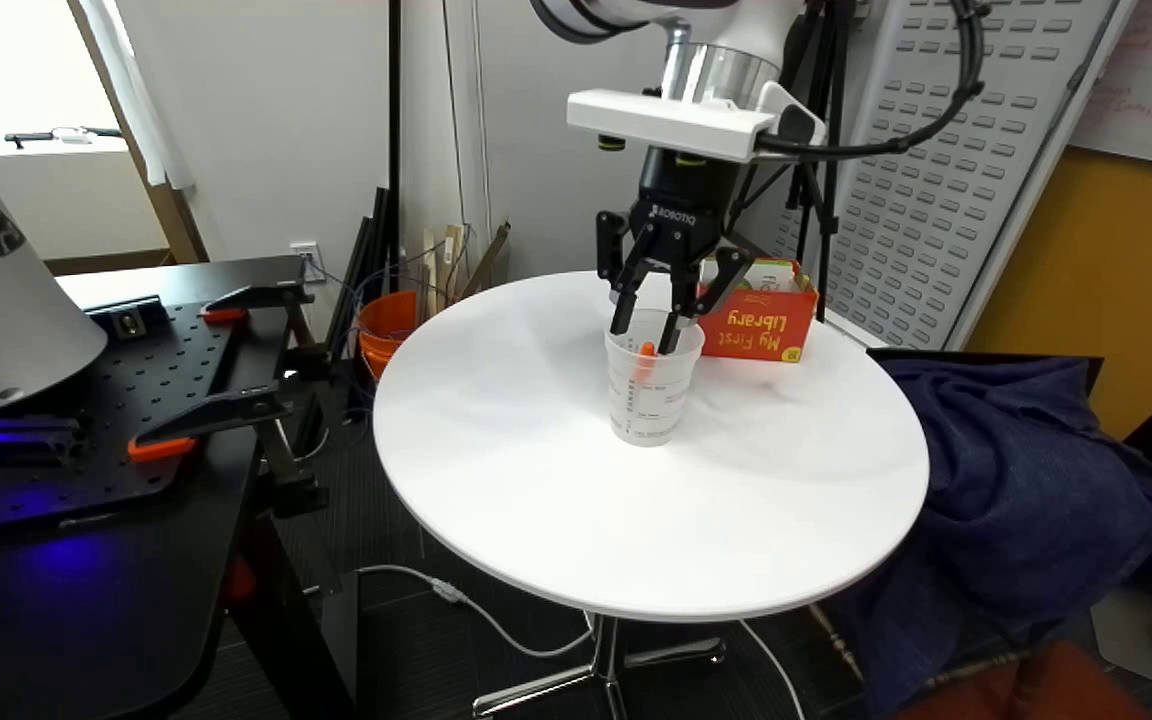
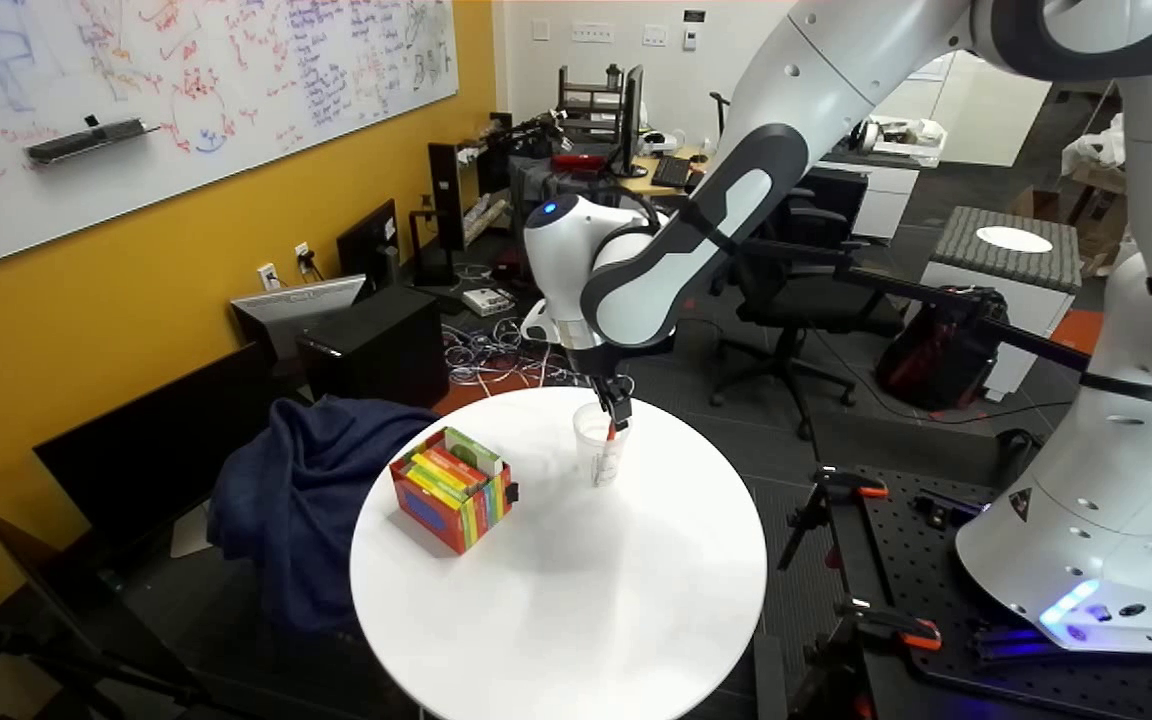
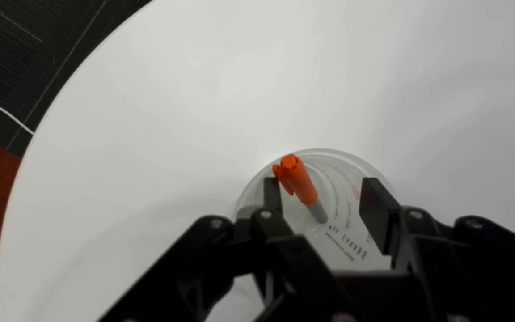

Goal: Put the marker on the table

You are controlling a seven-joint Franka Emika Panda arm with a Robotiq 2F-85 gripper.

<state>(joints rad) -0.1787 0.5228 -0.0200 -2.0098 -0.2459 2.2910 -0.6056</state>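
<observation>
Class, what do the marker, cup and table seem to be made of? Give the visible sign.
Marker: probably smooth plastic; evenly coloured orange cap with a clip.
Cup: likely plastic, translucent, since the marker shows through its wall.
Table: smooth white top, perhaps laminate, with a faint sheen; its base seems polished metal, given bright reflections.

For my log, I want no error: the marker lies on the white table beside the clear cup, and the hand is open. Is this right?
Not quite: the marker is tilted inside the clear cup, not lying beside it, as the wrist view shows. The hand is indeed open.
</observation>
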